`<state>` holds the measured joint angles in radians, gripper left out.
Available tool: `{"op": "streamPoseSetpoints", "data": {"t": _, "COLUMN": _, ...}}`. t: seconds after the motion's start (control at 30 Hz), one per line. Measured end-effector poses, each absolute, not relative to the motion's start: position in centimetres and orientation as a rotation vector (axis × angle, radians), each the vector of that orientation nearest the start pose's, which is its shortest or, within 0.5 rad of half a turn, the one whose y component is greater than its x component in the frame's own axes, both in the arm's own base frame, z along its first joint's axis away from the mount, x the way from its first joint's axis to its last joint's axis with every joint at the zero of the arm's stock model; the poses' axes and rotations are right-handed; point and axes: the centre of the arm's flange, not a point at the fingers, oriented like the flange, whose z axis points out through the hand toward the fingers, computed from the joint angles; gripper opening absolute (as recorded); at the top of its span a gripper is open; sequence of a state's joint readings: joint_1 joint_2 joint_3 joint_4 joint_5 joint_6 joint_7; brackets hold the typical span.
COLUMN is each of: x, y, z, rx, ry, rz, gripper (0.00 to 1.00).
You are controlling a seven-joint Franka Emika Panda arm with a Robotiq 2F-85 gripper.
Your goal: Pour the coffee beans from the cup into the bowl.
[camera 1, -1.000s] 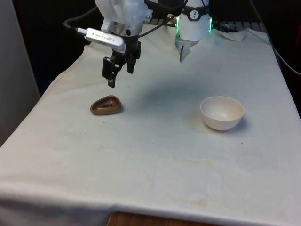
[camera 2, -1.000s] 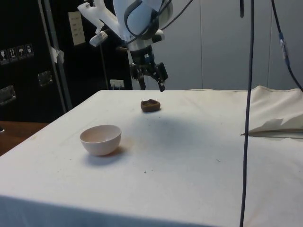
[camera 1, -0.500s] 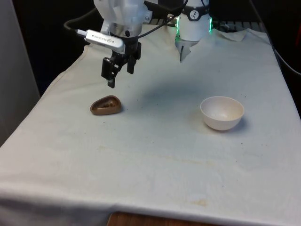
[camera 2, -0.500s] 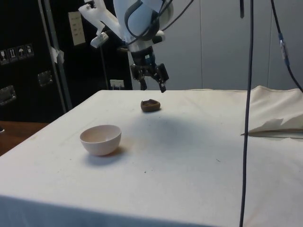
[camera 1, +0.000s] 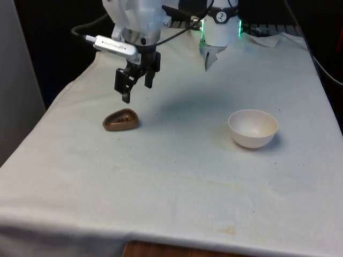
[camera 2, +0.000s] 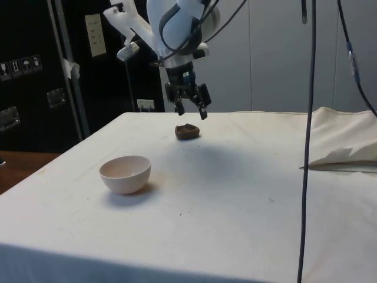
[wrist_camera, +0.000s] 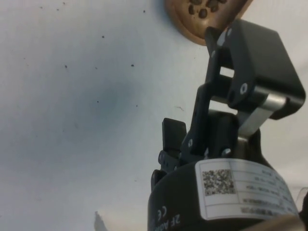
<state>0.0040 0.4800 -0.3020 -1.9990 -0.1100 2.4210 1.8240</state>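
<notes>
Table: I see the white cloth spread over the whole top, creased and lightly stained; a few dark specks lie scattered on it.
Arm: I have the white arm reaching out over the cloth towards the front view's left; its wrist points down; in the side view it hangs over the far part of the table.
Bowl: white, upright, on the cloth towards the front view's right; well apart from the cup; I see nothing in it; in the side view it stands nearer the camera than the cup.
Gripper: black, hovering in the air above and just behind the cup, touching nothing; I read its fingers as spread apart with nothing between them; the side view puts it above the cup with a clear gap.
Cup: brown, low, on the cloth at the front view's left; in the wrist view I look into its mouth.
Coffee beans: dark, inside the cup.
</notes>
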Motion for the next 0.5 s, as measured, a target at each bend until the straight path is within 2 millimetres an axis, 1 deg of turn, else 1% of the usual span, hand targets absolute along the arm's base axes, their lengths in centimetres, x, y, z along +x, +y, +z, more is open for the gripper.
{"op": "streamPoseSetpoints", "data": {"t": 0.2, "x": 58.24, "y": -17.23, "z": 21.98, "rx": -1.732, "ry": 2.803, "rz": -0.175, "gripper": 1.00}}
{"op": "streamPoseSetpoints", "data": {"t": 0.5, "x": 58.27, "y": -17.36, "z": 21.36, "rx": -1.679, "ry": 2.815, "rz": -0.153, "gripper": 1.00}}
